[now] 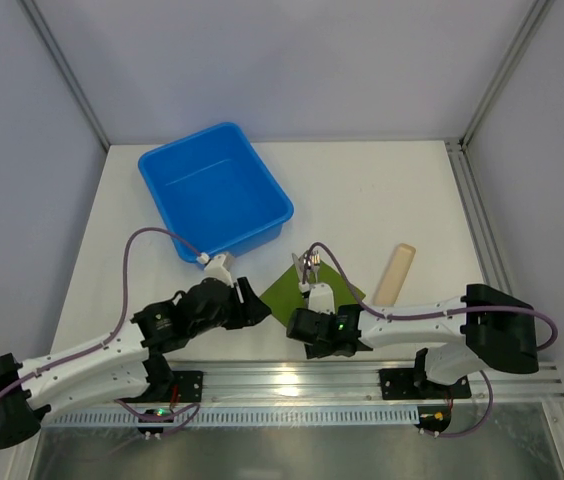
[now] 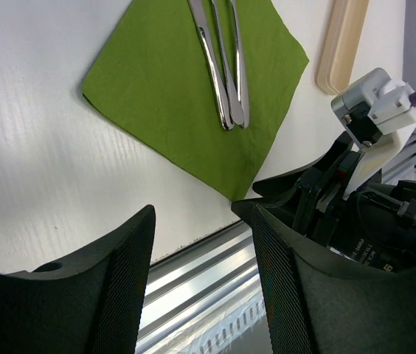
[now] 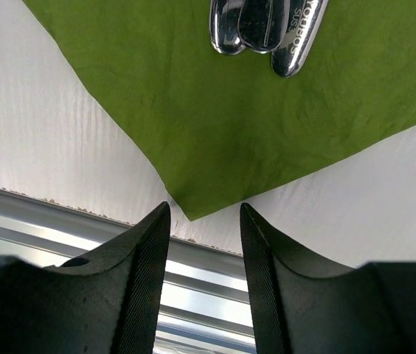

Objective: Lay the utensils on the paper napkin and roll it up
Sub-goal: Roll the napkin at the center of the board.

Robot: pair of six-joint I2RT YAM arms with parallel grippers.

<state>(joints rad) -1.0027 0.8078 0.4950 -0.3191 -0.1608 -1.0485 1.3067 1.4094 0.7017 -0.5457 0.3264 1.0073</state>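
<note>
The utensils (image 2: 223,66) lie together on the green napkin (image 2: 156,88), so rolling looks like the step now. The right claw (image 3: 204,212) hangs open and empty at the napkin's near corner. The left claw (image 2: 202,215), open and empty too, is near it. Next, a claw should pinch that corner.

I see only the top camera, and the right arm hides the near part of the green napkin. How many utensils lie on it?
Observer: Three utensils; their handle ends lie side by side on the napkin.
Operator: Is anything gripped there?
Observer: No. The right gripper is open; the napkin's near corner shows between its jaws.
Operator: And on the other side?
Observer: The left gripper is open and empty, with the napkin ahead of it.
</note>
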